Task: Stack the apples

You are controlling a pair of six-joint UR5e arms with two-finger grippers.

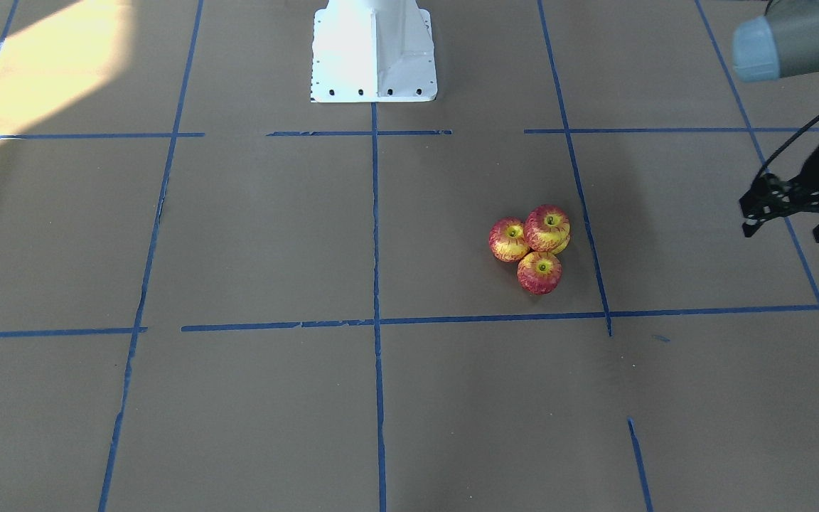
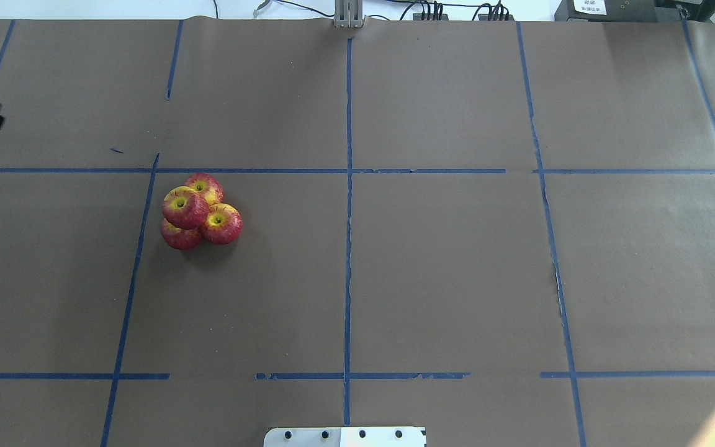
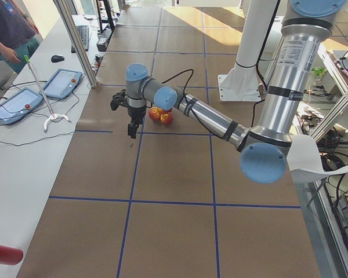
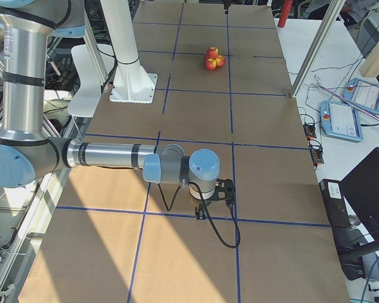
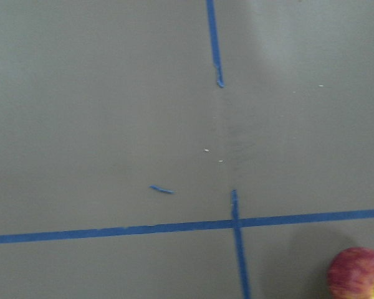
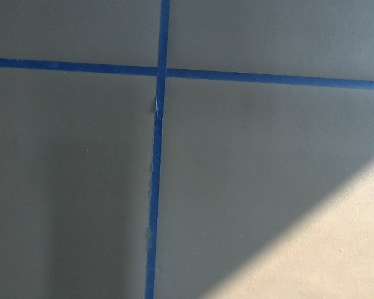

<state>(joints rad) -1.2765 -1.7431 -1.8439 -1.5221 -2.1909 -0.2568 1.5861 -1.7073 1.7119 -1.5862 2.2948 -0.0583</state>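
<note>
Apples [image 2: 201,211] sit in one pile left of table centre: three touching on the table [image 2: 457,279], the top apple [image 2: 184,208] resting on them, stem up. The stack looks done to me. My left gripper [image 1: 785,226] is moving fast, well clear of the pile, jaws apart, nothing in them. From it the pile lies right and nearer the robot base [image 2: 345,436]. Round fruit, no long axis to line up. Left arm is much nearer. Right gripper [image 4: 215,197] is well apart at the table's right end; its jaws are open.
</note>
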